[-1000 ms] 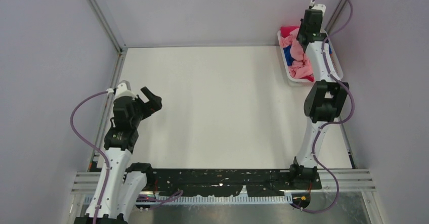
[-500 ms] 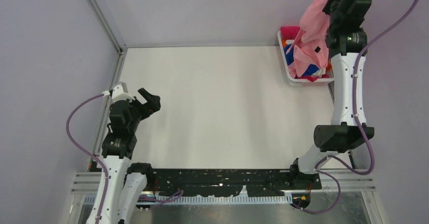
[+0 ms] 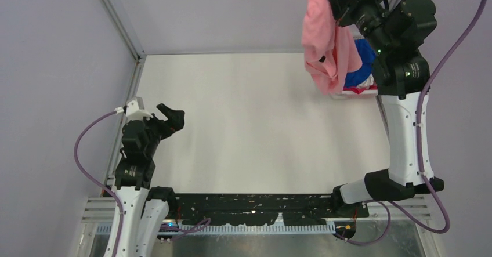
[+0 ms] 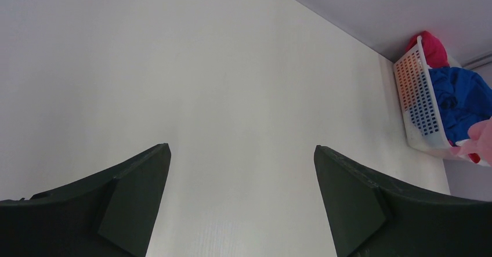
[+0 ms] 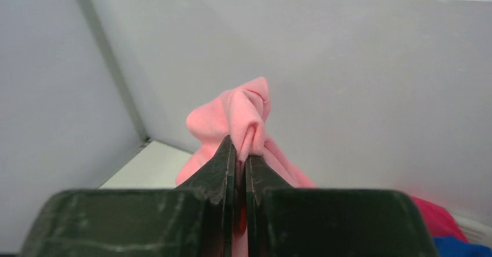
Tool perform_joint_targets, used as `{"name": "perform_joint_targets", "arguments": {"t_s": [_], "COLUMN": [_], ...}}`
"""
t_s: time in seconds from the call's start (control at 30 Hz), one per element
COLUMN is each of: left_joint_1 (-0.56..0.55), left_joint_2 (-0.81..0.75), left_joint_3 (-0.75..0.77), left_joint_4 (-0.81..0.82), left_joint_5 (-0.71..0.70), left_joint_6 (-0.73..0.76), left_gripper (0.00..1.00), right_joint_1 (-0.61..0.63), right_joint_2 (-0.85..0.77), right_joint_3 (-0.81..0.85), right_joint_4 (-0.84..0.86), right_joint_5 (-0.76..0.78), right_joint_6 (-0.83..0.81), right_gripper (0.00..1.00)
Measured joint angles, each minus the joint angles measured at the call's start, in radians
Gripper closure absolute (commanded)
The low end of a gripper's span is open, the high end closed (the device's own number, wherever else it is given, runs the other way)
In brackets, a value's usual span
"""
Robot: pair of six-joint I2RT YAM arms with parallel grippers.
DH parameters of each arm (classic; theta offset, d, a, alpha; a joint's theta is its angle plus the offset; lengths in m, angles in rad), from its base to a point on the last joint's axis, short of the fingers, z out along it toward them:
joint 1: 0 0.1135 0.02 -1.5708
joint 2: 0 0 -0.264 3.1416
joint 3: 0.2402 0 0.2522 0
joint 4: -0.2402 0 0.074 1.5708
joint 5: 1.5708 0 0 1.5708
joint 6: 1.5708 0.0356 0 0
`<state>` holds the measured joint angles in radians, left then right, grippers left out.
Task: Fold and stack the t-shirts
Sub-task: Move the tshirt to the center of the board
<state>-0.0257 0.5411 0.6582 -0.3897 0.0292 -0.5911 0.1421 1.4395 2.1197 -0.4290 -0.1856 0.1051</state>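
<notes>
while the right gripper is pinched tight on a bunched fold of the pink shirt, the shirt hangs in the air over the far right corner of the desk, by the basket. blue shirt and magenta shirt lie in the basket. left gripper gapes wide, holding nothing, above the desk's left edge.
</notes>
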Motion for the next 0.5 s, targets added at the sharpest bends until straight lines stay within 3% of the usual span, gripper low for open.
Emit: {"name": "perform_joint_targets", "arguments": {"t_s": [0.23, 0.4, 0.5], "left_joint_1": [0.000, 0.000, 0.000], "left_joint_2": [-0.050, -0.077, -0.091], "left_joint_3": [0.001, 0.014, 0.015], "left_joint_4": [-0.036, -0.080, -0.106], "left_joint_5": [0.001, -0.010, -0.010], "left_joint_6": [-0.012, -0.018, -0.031], "left_gripper": [0.01, 0.01, 0.01], "right_joint_1": [0.253, 0.334, 0.340], "right_joint_2": [-0.028, -0.026, -0.061], "right_joint_3": [0.001, -0.019, -0.135], "right_joint_4": [-0.021, -0.015, 0.030], "right_joint_5": [-0.163, -0.273, -0.292], "right_joint_6": [-0.001, 0.011, 0.014], "right_gripper": [0.95, 0.95, 0.95]}}
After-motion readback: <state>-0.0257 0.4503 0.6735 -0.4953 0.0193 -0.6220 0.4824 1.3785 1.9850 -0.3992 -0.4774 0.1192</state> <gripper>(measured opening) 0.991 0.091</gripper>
